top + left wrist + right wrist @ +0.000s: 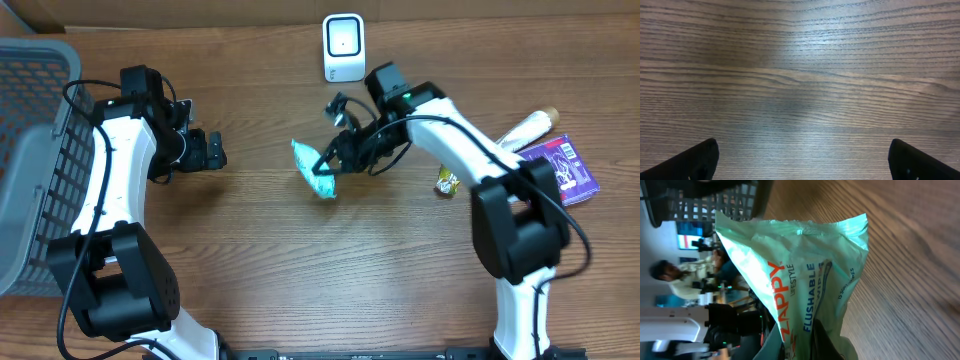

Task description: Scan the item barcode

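1. We look down on a wooden table (300, 270) with two robot arms, one at each side.
2. The right gripper (335, 160) reaches in towards the middle of the table. Its jaws are pressed together on one end of a pale green wipes packet (314, 168).
3. The packet sits near the table's centre, between the two arms. It is below and slightly left of a small white scanner (343, 47), which stands upright at the far edge, well apart from it.
4. In the right wrist view, the packet fills the middle of the frame. We can read "ZAPPY LIFESTYLE FLUSHABLE" in orange and blue print. The dark fingers (827, 340) pinch its lower end. We cannot tell whether the packet touches the table.
5. The left gripper (212, 150) hangs over bare wood, well apart from the packet. In the left wrist view its two black fingertips (695, 160) are spread wide, with only wood grain between them.
6. A grey mesh basket (30, 150) stands at the left edge of the table.
7. At the right edge lie a purple packet (563, 168), a cream tube (528, 127) and a small gold-wrapped item (446, 182).
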Controlling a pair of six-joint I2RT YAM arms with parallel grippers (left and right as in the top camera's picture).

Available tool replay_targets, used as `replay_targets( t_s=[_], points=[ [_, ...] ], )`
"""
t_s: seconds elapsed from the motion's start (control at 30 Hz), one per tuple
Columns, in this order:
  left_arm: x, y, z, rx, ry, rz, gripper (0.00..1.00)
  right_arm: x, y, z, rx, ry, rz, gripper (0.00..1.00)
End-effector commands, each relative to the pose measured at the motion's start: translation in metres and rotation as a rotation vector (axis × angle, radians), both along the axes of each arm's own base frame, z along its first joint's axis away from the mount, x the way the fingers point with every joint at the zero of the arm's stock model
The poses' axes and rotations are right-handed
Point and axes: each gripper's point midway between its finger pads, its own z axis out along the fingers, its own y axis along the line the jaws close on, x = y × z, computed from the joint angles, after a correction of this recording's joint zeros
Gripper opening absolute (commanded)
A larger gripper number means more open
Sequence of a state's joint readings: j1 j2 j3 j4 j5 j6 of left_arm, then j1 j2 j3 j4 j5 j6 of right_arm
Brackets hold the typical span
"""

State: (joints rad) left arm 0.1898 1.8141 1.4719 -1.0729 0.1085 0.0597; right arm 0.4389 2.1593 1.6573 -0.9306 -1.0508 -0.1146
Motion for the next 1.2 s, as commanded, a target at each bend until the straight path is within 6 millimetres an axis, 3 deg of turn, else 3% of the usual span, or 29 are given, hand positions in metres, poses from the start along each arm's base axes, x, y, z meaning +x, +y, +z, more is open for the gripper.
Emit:
replay_targets(
  t_s=[0.0,0.1,0.27,0.53,0.63,0.97,1.03,1.17],
  points=[
    [0.000,-0.003,0.006,0.007,-0.018,-0.025,0.99,-0.005,0.007,-0.027,-0.004,0.128,-0.013,0.04],
    [0.000,-0.003,0.006,0.007,-0.018,-0.025,0.99,0.005,0.000,-0.058,-0.141,0.127,-0.076,0.04],
    [0.000,-0.003,0.006,0.007,-0.018,-0.026,1.00,0.024,-0.017,-0.085,-0.315,0.043,-0.153,0.04],
    [0.000,-0.003,0.006,0.007,-0.019,-0.026,1.00,0.037,-0.054,-0.116,-0.587,-0.031,-0.237,0.30],
    [0.000,-0.003,0.006,0.007,-0.018,-0.026,1.00,0.040,-0.062,-0.119,-0.630,-0.049,-0.249,0.41],
    [0.000,-0.003,0.006,0.007,-0.018,-0.026,1.00,0.060,-0.100,-0.108,-0.742,-0.067,-0.305,0.43],
    [0.000,-0.003,0.006,0.007,-0.018,-0.026,1.00,0.063,-0.103,-0.105,-0.729,-0.063,-0.307,0.40],
    [0.000,-0.003,0.006,0.007,-0.018,-0.026,1.00,0.055,-0.085,-0.088,-0.551,-0.029,-0.220,0.17]
  ],
)
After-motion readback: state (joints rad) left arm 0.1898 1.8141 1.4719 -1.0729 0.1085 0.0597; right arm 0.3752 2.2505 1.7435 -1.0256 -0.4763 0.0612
